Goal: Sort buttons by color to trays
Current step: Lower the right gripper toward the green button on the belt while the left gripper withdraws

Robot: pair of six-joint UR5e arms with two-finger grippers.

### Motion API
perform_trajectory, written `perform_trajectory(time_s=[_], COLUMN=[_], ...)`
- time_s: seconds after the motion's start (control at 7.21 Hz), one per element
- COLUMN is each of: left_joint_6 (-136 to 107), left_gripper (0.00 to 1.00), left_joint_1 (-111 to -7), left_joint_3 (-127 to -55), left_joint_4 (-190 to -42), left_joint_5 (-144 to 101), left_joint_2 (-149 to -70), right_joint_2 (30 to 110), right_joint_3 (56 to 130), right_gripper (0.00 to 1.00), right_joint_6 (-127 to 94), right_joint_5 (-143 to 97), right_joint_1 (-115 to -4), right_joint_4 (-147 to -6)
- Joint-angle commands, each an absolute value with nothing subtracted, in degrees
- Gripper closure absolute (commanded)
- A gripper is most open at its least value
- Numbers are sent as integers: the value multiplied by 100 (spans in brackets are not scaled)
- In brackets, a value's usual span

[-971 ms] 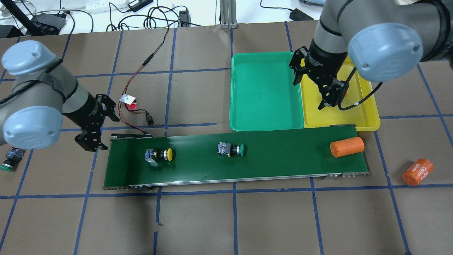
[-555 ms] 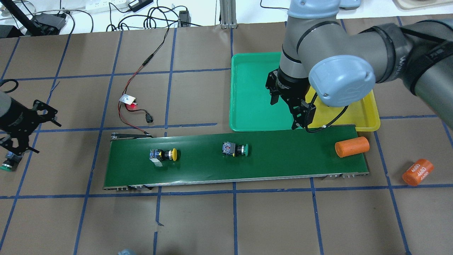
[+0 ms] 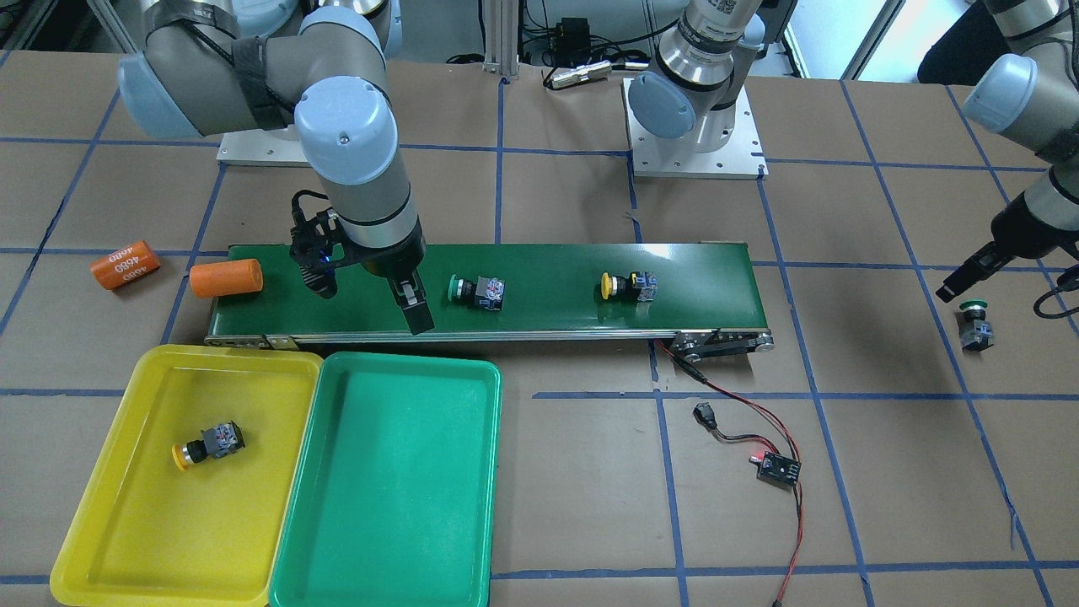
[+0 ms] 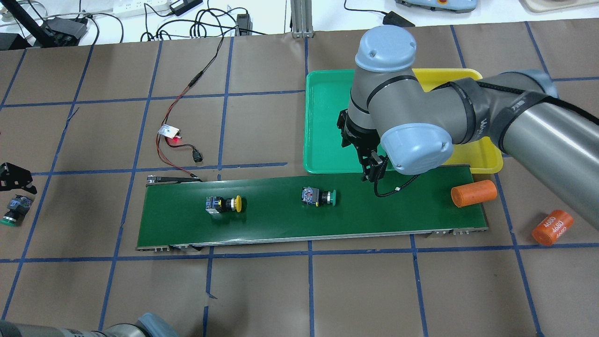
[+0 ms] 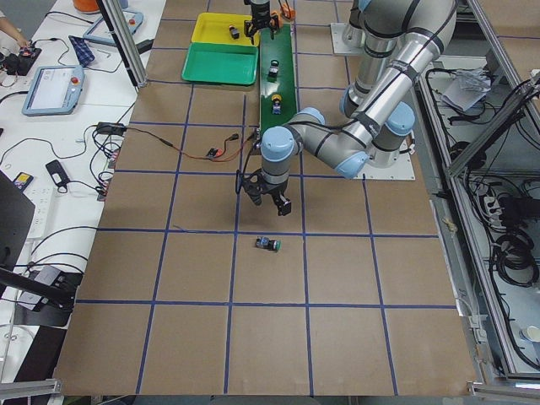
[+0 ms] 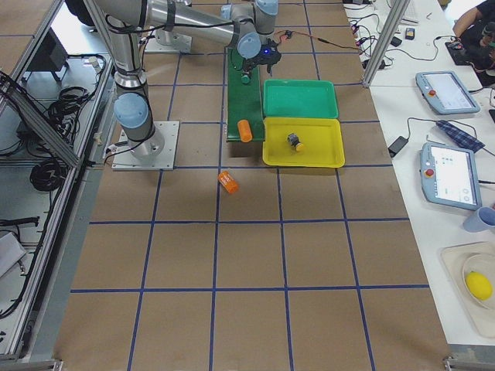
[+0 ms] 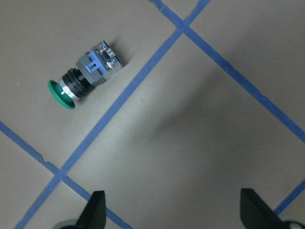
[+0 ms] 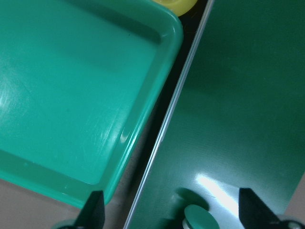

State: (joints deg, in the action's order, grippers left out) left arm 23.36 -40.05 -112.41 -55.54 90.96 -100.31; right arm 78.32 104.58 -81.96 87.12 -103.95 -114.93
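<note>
A green-capped button (image 4: 318, 196) and a yellow-capped button (image 4: 224, 204) lie on their sides on the belt. Another yellow-capped button (image 3: 208, 444) lies in the yellow tray (image 3: 126, 523). Another green-capped button (image 4: 13, 210) lies on the table at the far left. The green tray (image 4: 327, 117) holds nothing. My right gripper (image 4: 360, 157) is open and empty over the belt's far edge by the green tray's corner, up and right of the belt's green button (image 8: 200, 217). My left gripper (image 7: 176, 214) is open and empty, just above the table's green button (image 7: 86, 76).
The dark-green conveyor belt (image 4: 281, 220) runs across the middle. One orange cylinder (image 4: 473, 193) lies on its right end. Another, marked 4680 (image 4: 552, 227), lies on the table to the right. A red-black wire with a small lit board (image 4: 171, 133) lies behind the belt's left end.
My right gripper moved from over the yellow tray left to the belt's far edge. My left arm pulled back left to the table's green button. The belt's objects drifted right.
</note>
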Motion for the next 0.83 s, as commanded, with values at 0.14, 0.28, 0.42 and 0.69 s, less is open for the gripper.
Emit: perform_trajectory(time_s=[0.14, 0.28, 0.42, 0.69], left_joint_6=[4391, 4569, 4953, 5045], left_gripper=[0, 0, 0, 0], left_joint_1=[-3859, -3771, -3744, -3735], left_joint_3=[-11162, -11084, -10900, -10679], left_joint_4=[-4563, -4509, -4465, -4430], left_joint_5=[9369, 9343, 9351, 9334], left_joint_2=[-10712, -10940, -11186, -11547], right_joint_2=[7481, 7445, 7453, 7427], right_joint_3=[10547, 10556, 10547, 10634], right_gripper=[0, 0, 0, 0], right_joint_6=[-8629, -8631, -8622, -8631], right_joint_5=[8719, 8727, 8780, 8745], right_joint_1=[-10818, -10845, -10846, -10846], right_joint_4=[-11803, -11786, -11708, -11672])
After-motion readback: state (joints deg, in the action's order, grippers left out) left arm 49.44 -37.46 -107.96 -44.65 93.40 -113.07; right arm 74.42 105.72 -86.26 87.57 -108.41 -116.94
